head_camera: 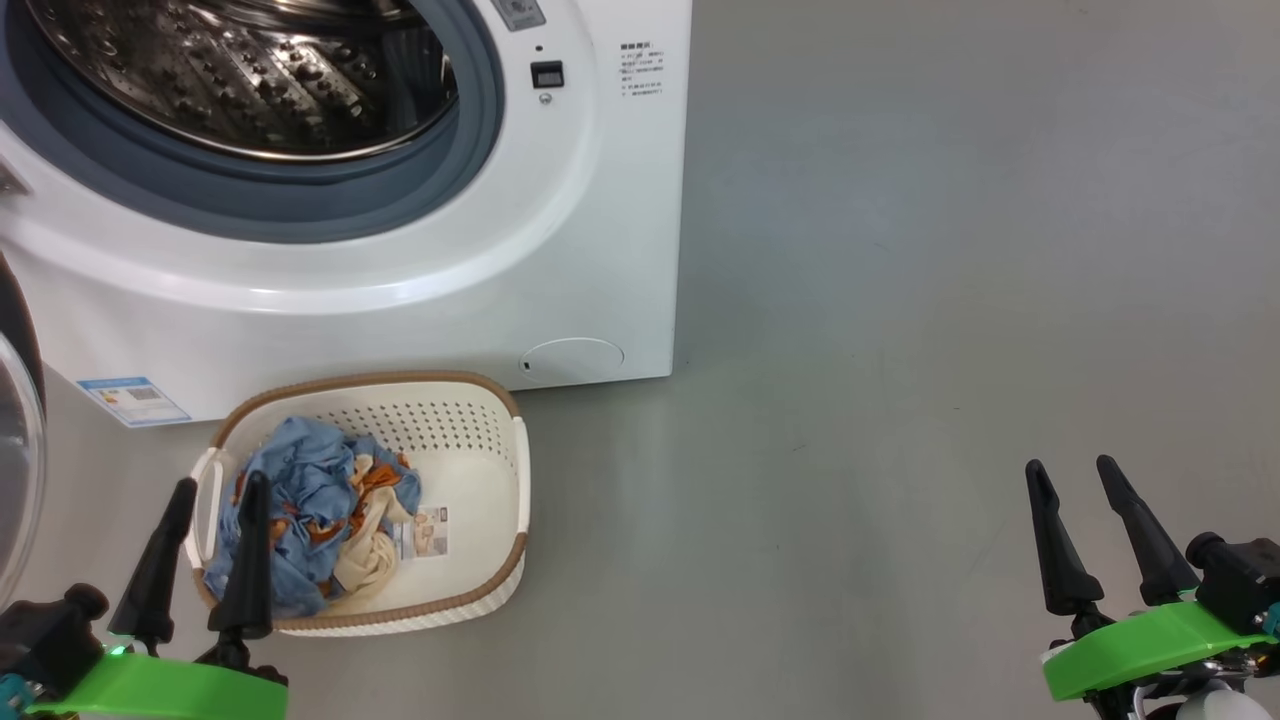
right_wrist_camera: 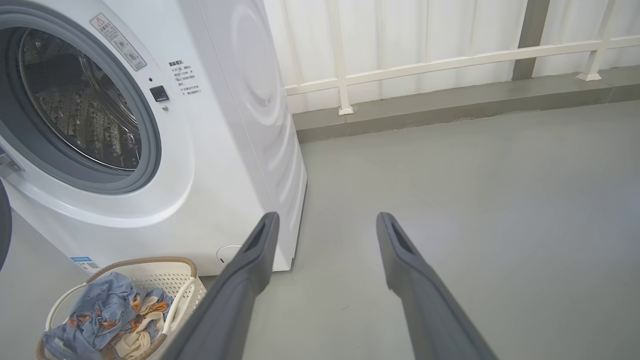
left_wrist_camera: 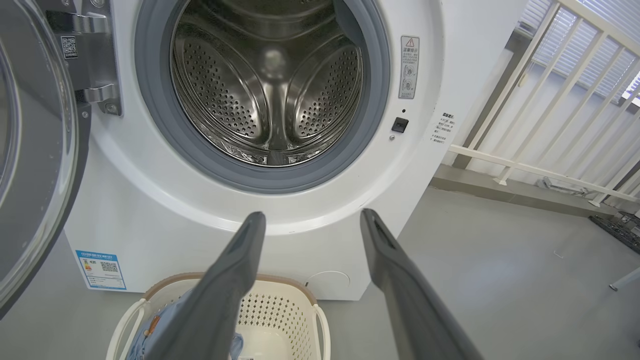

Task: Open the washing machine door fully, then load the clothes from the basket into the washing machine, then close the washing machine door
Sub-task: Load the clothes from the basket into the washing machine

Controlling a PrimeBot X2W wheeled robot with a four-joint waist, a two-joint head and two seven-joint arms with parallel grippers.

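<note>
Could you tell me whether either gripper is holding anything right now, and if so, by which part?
Nothing is held. The left gripper stands open near the clothes in the basket, the right gripper open over the floor.

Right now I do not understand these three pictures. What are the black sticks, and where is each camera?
They are the fingers of a wheeled robot's two arms. One camera looks down from its head; the other two sit on its wrists. The left tool and right tool are open and hold nothing. On the grey floor stand a big white front-loading washing machine, its round black-rimmed glass door open, and a small cream perforated basket of blue and orange clothes.
</note>
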